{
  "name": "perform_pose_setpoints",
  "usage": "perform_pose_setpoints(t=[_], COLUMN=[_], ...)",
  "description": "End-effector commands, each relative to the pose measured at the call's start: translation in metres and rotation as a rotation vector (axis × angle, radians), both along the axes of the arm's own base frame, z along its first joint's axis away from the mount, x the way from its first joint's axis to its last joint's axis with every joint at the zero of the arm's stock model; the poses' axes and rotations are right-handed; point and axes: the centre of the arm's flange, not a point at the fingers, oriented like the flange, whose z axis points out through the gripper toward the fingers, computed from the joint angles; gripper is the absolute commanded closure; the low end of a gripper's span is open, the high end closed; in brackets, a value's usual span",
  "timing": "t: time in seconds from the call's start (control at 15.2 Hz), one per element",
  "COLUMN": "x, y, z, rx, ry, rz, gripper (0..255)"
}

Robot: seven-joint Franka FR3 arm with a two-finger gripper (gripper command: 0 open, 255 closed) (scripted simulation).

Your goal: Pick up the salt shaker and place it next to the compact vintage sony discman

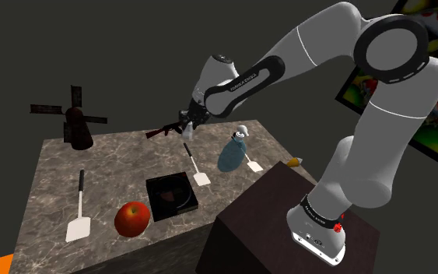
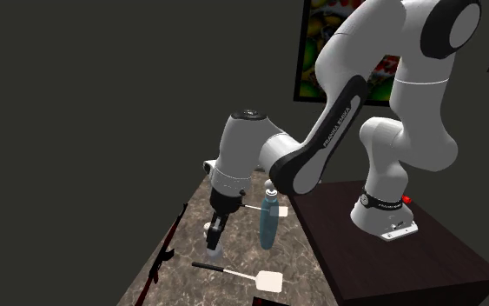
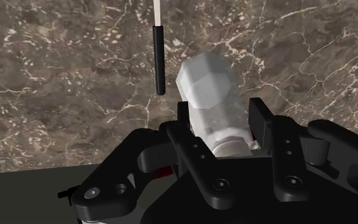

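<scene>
the claw (image 3: 220, 113) clasps the pale salt shaker (image 3: 210, 95) between both fingers, near the centre of the shoulder view. the shaker seems lifted off the marble counter (image 3: 56, 83), beside a black spatula handle (image 3: 160, 60); the black discman (image 1: 172, 194) lies lower in that view, by an apple (image 1: 131, 219).

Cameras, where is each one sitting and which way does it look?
Shoulder view: beside and slightly behind the stand, looking down across the marble table; shows the arm and gripper.
Second exterior view: low by the table, facing the stand and the wall picture; shows arm and gripper.
Wrist view: on the hand, looking along the black fingers at the clasped salt shaker.
Shared: both outer views show the blue bottle.
</scene>
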Motion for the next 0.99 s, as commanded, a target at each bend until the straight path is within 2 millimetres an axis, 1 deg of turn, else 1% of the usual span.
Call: perform_pose_setpoints(t=[0.0, 0.92], x=[-0.001, -0.001], y=[0.000, 0.000], z=[-0.010, -0.084], rx=[0.000, 0.000], ry=[-0.001, -0.001], rz=[0.000, 0.000], gripper=[255, 255])
